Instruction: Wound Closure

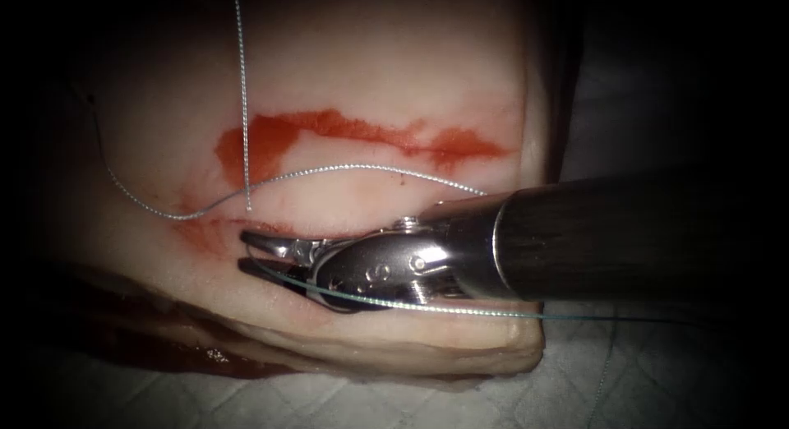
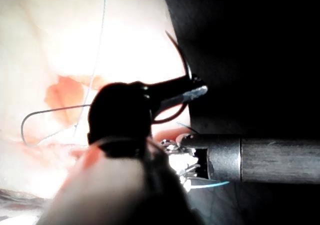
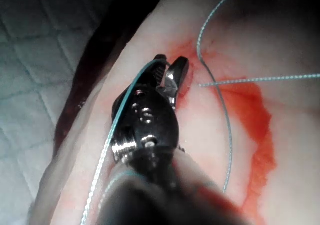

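On the tissue, right tool parted; left tool apparently grips needle

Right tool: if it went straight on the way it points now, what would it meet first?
Probably the tissue. The right tool, jaws slightly open with thread running between them, points left low over it near the red fluid; depth is unclear.

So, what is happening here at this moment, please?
A bench suturing practice is under way. The right tool lies low over the tissue, its jaws open, with thread running between them. In the left wrist view, the left tool holds the curved needle around the middle of its curve, off the tissue. More thread loops across the red fluid on the tissue.
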